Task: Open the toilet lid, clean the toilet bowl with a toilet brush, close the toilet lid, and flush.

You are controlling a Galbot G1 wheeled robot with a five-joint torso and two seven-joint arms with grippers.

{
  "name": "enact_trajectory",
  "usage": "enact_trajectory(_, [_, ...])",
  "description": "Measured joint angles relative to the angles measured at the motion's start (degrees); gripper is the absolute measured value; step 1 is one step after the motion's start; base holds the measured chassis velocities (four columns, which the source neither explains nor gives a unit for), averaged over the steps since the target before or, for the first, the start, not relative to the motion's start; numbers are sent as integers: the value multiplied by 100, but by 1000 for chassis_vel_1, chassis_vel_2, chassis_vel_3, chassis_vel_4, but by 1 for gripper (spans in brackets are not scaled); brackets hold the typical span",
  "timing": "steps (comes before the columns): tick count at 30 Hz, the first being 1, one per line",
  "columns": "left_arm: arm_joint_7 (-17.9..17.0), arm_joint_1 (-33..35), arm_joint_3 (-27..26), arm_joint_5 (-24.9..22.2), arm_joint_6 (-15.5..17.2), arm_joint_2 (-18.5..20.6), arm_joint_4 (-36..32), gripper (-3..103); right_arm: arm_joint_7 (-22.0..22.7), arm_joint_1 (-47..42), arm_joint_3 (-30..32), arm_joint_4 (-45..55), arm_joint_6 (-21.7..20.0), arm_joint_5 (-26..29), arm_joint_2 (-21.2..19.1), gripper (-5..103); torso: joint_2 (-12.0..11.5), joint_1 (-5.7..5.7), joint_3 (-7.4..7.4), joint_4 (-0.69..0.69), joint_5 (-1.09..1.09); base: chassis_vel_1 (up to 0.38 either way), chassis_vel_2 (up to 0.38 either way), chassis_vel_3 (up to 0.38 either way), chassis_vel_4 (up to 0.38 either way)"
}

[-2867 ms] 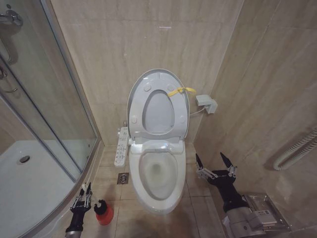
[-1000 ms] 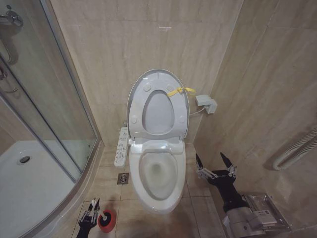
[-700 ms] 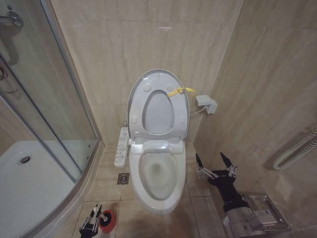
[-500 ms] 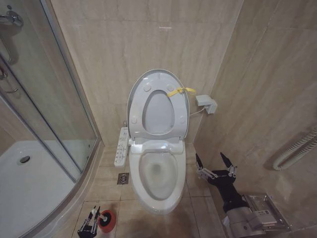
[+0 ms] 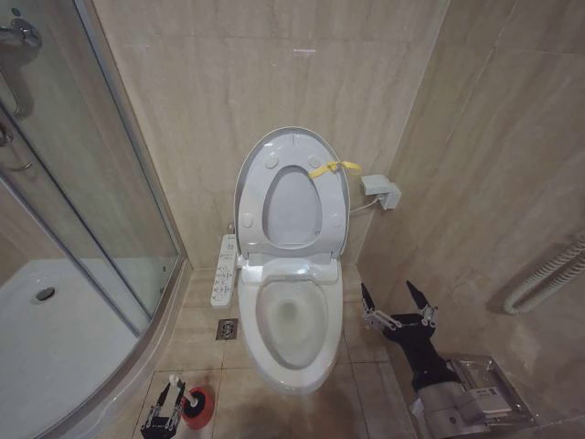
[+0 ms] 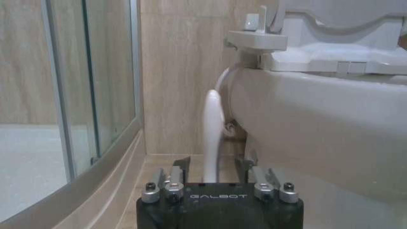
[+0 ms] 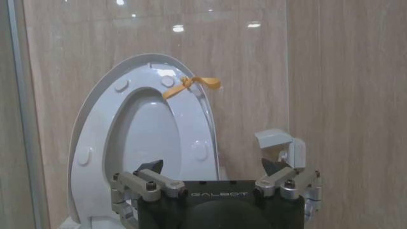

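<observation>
The toilet lid (image 5: 292, 206) stands raised against the back wall with the seat, a yellow tag (image 5: 334, 168) at its rim; the right wrist view shows the lid (image 7: 149, 129) too. Below it the toilet bowl (image 5: 292, 315) lies uncovered with a little water. On the floor at the lower left my left gripper (image 5: 169, 409) is beside the red holder (image 5: 201, 409). In the left wrist view the toilet brush's white handle (image 6: 213, 129) rises between the open left gripper (image 6: 213, 162), with gaps on both sides. My right gripper (image 5: 398, 304) hangs open right of the bowl, holding nothing.
A curved glass shower enclosure (image 5: 91, 201) bounds the left side. A control panel (image 5: 224, 270) sticks out at the toilet's left, with a floor drain (image 5: 227, 329) below it. A white box (image 5: 381, 190) hangs on the right wall. A metal rack (image 5: 484, 389) sits behind my right arm.
My left gripper has come down from the shower rim to the red holder and now straddles the brush handle; in the last second it barely moved. The right arm stayed still.
</observation>
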Motion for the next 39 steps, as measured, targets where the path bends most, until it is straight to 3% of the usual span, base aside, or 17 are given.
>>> enact_trajectory(7, [-3,55,-96,104,-9,21,-216,49,0,0,0,0,0,0,0,100,0,0,-1,-1,2,0,0,0,0])
enact_trajectory(8, [-18,105,-124,125,-10,18,-361,77,0,0,0,0,0,0,0,100,0,0,-1,-1,4,0,0,0,0])
enact_trajectory(13, [-474,407,-179,381,-11,9,-1202,77,0,0,0,0,-1,0,0,100,1,-1,-1,-1,4,0,0,0,0])
enact_trajectory(14, [-584,496,-197,409,-11,7,-1469,99,0,0,0,0,0,0,0,100,1,-1,-1,0,4,0,0,0,0])
enact_trajectory(19, [-976,746,-275,627,24,-23,-2278,99,0,0,0,0,0,0,0,100,1,-1,-1,-1,5,0,0,0,0])
enact_trajectory(21, [-1420,868,-368,1074,74,-80,-2816,99,-1,0,-1,0,0,0,0,100,1,-1,-1,0,5,0,0,0,0])
enact_trajectory(23, [-1771,1028,-408,1330,310,-108,-3414,100,-1,-1,-1,0,0,0,0,100,1,-1,-1,-2,5,0,0,0,0])
enact_trajectory(24, [-1771,1028,-408,1330,310,-108,-3414,100,-1,-1,-1,0,0,0,0,100,1,-1,-1,-2,5,0,0,0,0])
enact_trajectory(27, [-2218,1377,-289,1286,1038,-86,-4530,100,-1,0,-1,0,0,0,0,100,2,-1,-1,-1,5,0,0,0,0])
enact_trajectory(28, [-2218,1377,-289,1286,1038,-86,-4530,100,-1,0,-1,0,0,0,0,100,2,-1,-1,-1,5,0,0,0,0])
enact_trajectory(31, [-2453,1719,-118,1123,1799,-55,-5600,100,-1,0,-1,0,-1,0,0,100,2,-1,-1,-1,6,0,0,0,0])
enact_trajectory(32, [-2453,1719,-118,1123,1799,-55,-5600,100,-1,0,-1,0,-1,0,0,100,2,-1,-1,-1,6,0,0,0,0])
enact_trajectory(35, [-2638,2044,81,1081,2490,-65,-6329,100,-1,0,-1,0,0,0,0,100,2,-1,-1,0,5,0,0,0,0])
enact_trajectory(36, [-2638,2044,81,1081,2490,-65,-6329,100,-1,0,-1,0,0,0,0,100,2,-1,-1,0,5,0,0,0,0])
enact_trajectory(39, [-2781,2345,253,1217,2942,-109,-6888,100,-1,0,-1,0,0,0,0,100,2,-1,-1,-1,5,0,0,0,0])
